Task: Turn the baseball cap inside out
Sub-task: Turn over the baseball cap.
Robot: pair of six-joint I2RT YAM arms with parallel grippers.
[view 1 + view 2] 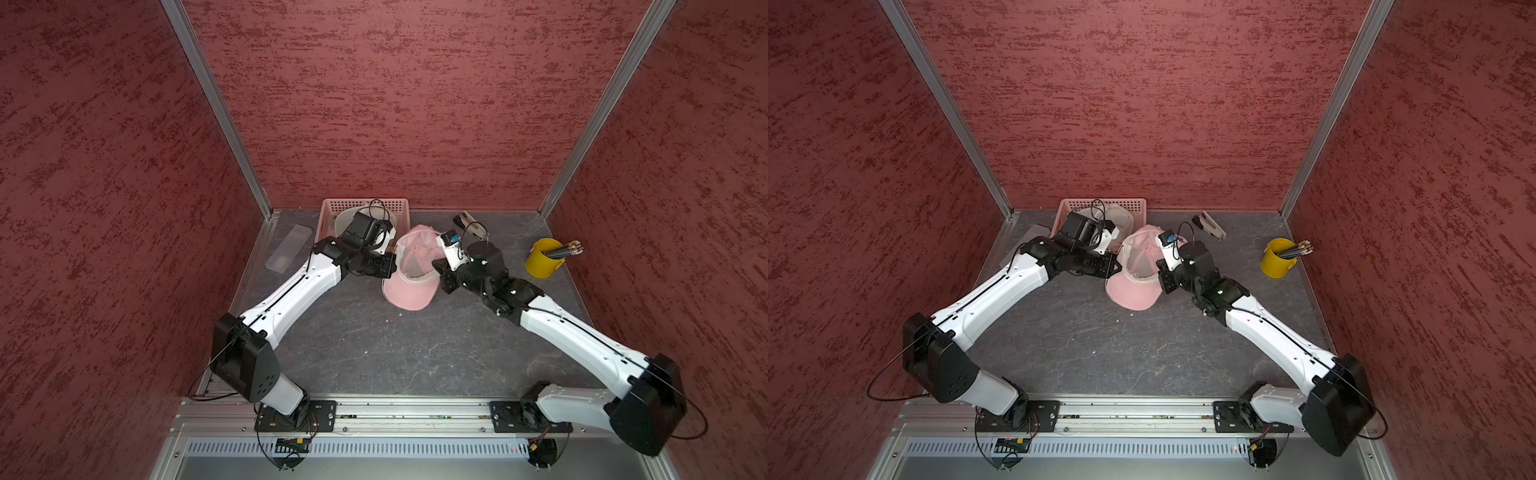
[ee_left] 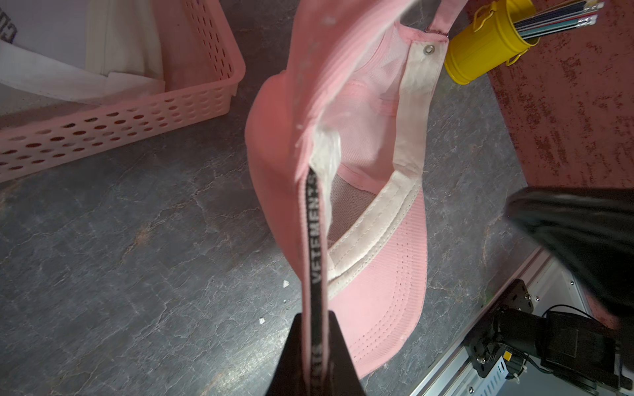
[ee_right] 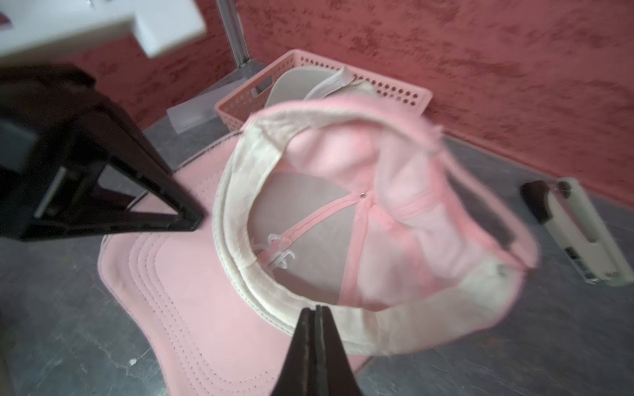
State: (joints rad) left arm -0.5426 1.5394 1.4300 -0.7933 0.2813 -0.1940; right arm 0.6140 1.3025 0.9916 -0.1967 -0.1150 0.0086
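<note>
The baseball cap (image 1: 411,286) lies opening-up on the table (image 1: 374,353), one edge pinched and lifted by the closed left fingers (image 2: 343,363), likely to hold the crown open, while the right fingers (image 3: 302,343) are shut at its sweatband (image 3: 236,192), grip unclear.

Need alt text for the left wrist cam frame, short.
The left claw is clamped shut on the black lettered band of a pink fabric baseball cap, pale lining showing. Beyond it: a pink perforated plastic basket and a yellow metal pail of pencils on a dark grey tabletop.
</note>
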